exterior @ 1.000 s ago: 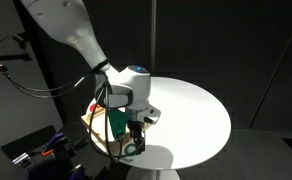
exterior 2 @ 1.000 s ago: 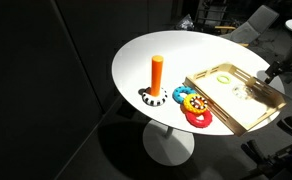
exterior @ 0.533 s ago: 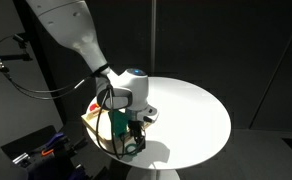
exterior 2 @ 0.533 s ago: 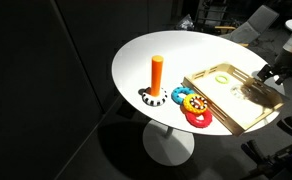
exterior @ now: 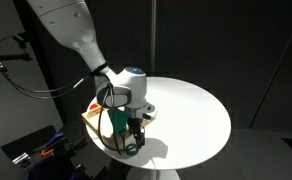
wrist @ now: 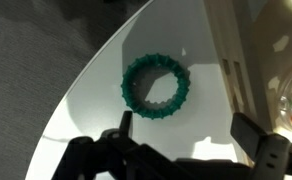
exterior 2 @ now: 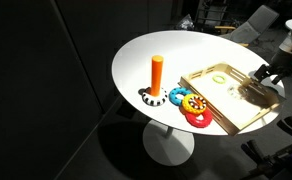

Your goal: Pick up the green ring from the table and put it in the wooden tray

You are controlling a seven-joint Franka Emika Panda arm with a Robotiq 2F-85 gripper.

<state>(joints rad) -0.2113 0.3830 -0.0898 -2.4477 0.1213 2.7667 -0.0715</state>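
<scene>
Hand [wrist: 186, 140]: wide open and holding nothing, its two fingers [wrist: 122, 128] entering the wrist view from 6 o'clock.
Ring [wrist: 156, 87]: dark green, lying flat on the white bench [wrist: 101, 105] near its curved edge, clear of both fingers.
Tray [wrist: 248, 50]: pale wood, at 3 o'clock of the ring, just beside it and not touching.
Arm [exterior: 76, 35]: white, bent down over the bench edge in an exterior view.
Toy [exterior 2: 157, 75]: orange peg upright at 9 o'clock of the tray [exterior 2: 221, 95] in an exterior view, coloured rings [exterior 2: 191, 105] lying between them.
</scene>
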